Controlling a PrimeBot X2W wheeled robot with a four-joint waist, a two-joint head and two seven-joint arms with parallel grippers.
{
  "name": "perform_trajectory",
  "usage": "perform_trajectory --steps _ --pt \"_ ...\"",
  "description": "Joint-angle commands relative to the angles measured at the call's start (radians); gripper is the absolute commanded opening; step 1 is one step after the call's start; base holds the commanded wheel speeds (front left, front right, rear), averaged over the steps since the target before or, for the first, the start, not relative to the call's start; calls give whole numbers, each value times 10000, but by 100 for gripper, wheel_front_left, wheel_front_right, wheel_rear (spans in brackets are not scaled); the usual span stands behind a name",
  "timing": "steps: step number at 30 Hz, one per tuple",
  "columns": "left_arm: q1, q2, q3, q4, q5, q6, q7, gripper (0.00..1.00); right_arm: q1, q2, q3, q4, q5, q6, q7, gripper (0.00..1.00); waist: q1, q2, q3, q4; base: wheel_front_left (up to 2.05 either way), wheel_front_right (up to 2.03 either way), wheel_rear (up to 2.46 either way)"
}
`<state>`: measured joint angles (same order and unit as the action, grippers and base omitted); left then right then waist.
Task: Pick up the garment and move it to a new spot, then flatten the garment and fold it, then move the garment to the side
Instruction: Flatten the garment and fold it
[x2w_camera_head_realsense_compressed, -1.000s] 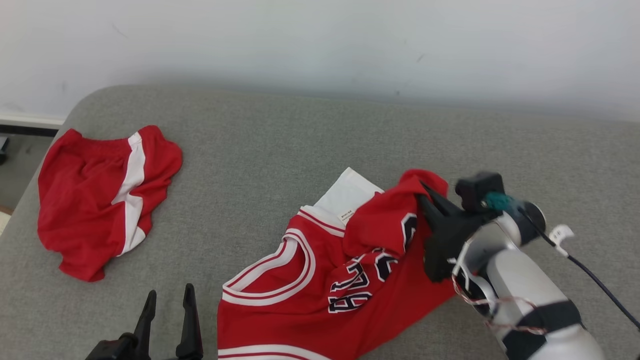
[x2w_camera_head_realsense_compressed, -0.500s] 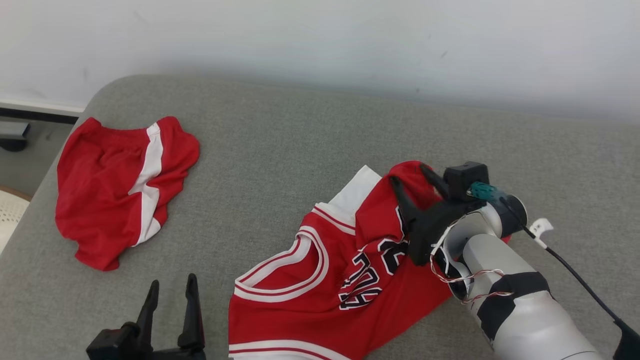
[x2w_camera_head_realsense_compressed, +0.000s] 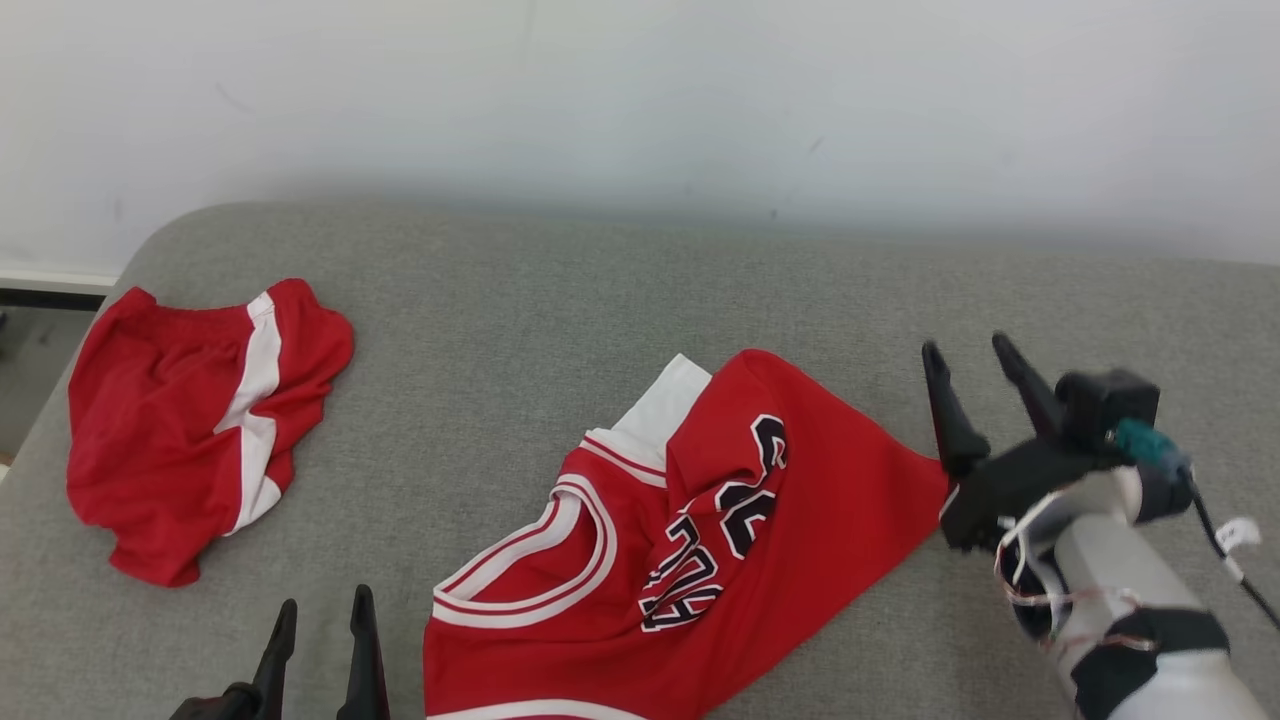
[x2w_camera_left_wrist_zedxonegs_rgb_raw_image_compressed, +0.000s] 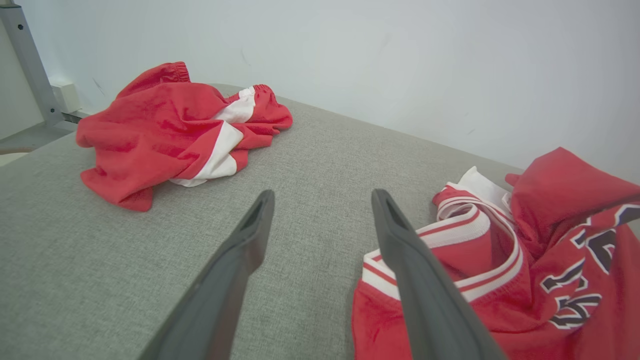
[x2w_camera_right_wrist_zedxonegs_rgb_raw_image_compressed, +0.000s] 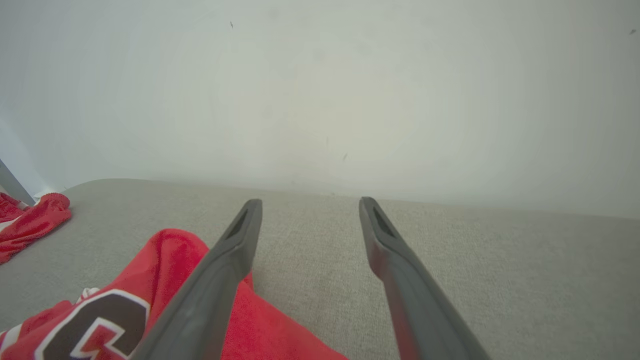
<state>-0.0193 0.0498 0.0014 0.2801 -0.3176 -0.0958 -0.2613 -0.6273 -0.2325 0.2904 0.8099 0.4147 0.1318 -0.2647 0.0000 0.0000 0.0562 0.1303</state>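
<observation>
Well to the left of the jersey (x2w_camera_head_realsense_compressed: 760, 540), the red shorts (x2w_camera_head_realsense_compressed: 200, 420) with a white stripe lay in a loose heap near the rounded edge of the grey padded surface (x2w_camera_head_realsense_compressed: 560, 290), apparently out of the way of this step. Just left of the jersey's neckline, the left tool (x2w_camera_head_realsense_compressed: 324, 600) sat low with its two fingers apart and nothing between them, probably parked there to take the collar side once flattening began. The jersey, red with white trim and dark numerals, lay on the padded surface in front of the robot. It was crumpled, with its upper part folded over the front so that the numerals bunched, and a white panel (x2w_camera_head_realsense_compressed: 668, 405) poked out behind the collar. It looked set down at its new spot but not yet flattened. Just right of the jersey's right-hand corner, the right tool (x2w_camera_head_realsense_compressed: 967, 345) stood with its fingers spread and empty, tips toward the wall (x2w_camera_head_realsense_compressed: 640, 100). It was close beside the cloth without gripping it, well placed to take that corner and draw the fold out.
</observation>
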Motion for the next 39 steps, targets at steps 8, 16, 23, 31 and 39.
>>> perform_trajectory --steps 8,16,23,31,39 --pt "236 8 2 9 53 -56 -27 100 1430 141 -532 -763 -421 -24 -16 100 0 0 -234 -240 0 0 0" --pt "555 8 -180 82 121 -64 -26 100 3344 426 -2093 -2357 -1299 -24 -19 100 0 0 -514 -99 0 0 0" --pt "1083 6 -738 478 237 -172 -26 100 4486 909 -3000 -2974 -1880 -24 -18 100 0 0 -567 -48 0 0 0" --pt "1763 8 -1869 1133 -235 -315 -28 100 4353 895 -3169 -2422 -2243 -24 -19 100 0 0 -465 -3 0 0 0" --pt "1470 -28 -2721 2066 -615 -339 -1 100 3112 718 -2918 -966 -2345 -24 -10 100 0 0 -148 65 0 0 0"
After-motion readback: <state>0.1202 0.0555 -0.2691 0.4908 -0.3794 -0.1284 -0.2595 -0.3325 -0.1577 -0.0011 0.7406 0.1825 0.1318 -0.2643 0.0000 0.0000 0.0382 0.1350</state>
